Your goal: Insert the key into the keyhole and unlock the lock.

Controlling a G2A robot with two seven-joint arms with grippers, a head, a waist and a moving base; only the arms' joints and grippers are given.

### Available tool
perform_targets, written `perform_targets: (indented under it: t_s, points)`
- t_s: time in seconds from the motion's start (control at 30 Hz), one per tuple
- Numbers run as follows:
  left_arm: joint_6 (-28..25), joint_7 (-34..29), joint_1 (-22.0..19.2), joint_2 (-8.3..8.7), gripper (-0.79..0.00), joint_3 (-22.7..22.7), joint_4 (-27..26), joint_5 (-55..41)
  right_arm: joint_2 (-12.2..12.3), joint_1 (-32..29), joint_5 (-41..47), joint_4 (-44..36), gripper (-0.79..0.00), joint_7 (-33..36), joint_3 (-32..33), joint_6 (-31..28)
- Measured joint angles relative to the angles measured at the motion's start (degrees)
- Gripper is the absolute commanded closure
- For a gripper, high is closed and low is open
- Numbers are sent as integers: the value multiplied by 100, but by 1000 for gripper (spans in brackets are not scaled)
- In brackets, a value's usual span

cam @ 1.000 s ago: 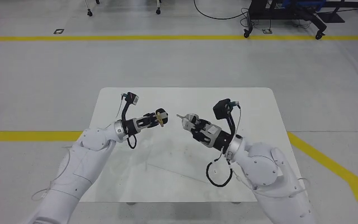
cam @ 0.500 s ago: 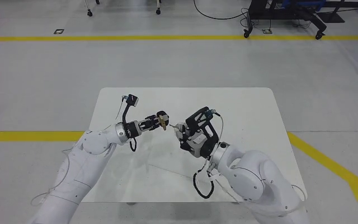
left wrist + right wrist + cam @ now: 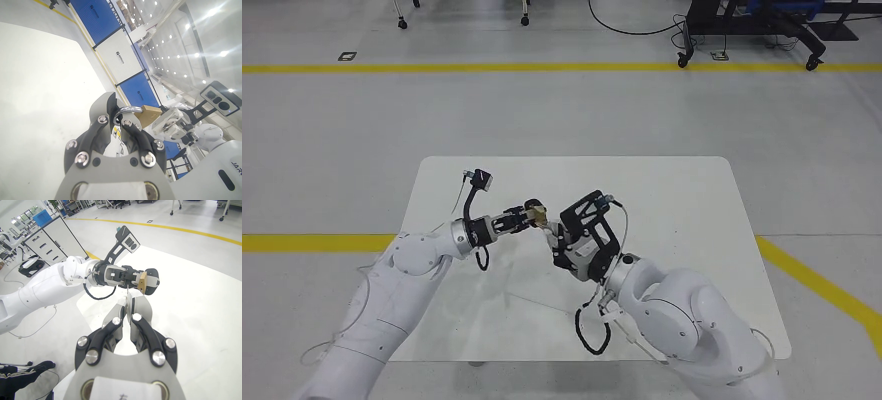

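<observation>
Pinching the lock (image 3: 150,115) by its shackle (image 3: 128,108) in the left gripper (image 3: 118,113), above the table (image 3: 682,200), slightly left of its middle; clamping the key (image 3: 128,293) edge-on in the right gripper (image 3: 128,300), just right of the lock. Cannot tell tip inside keyhole or merely against it. Risk of jamming or skidding off through slight misalignment; risk of swinging the lock about the shackle, or twisting the key in its grip, by pushing hard

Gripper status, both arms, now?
Left gripper: shut on lock, gripped by its shackle.
Right gripper: shut on key.
</observation>
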Motion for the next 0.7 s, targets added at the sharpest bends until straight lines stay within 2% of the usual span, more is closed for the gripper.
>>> perform_targets:
  t_s: [0.13, 0.37, 0.47, 0.7]
  points:
    - [-15, -392, 41, -35, 0, -23, 54, -803, 13, -164, 176, -98, 0, -140, 181, -124]
    - [528, -2321, -149, -149, 0, -178, 733, -3523, 69, -560, 1191, -175, 0, -524, 731, -1066]
    - [803, -2849, -321, -233, 0, -134, 1130, -4157, 96, -689, 1577, -173, 0, -590, 980, -1368]
    - [895, -2957, -579, -372, 0, -23, 1578, -4177, 98, -711, 2410, 55, 0, -580, 1151, -1524]
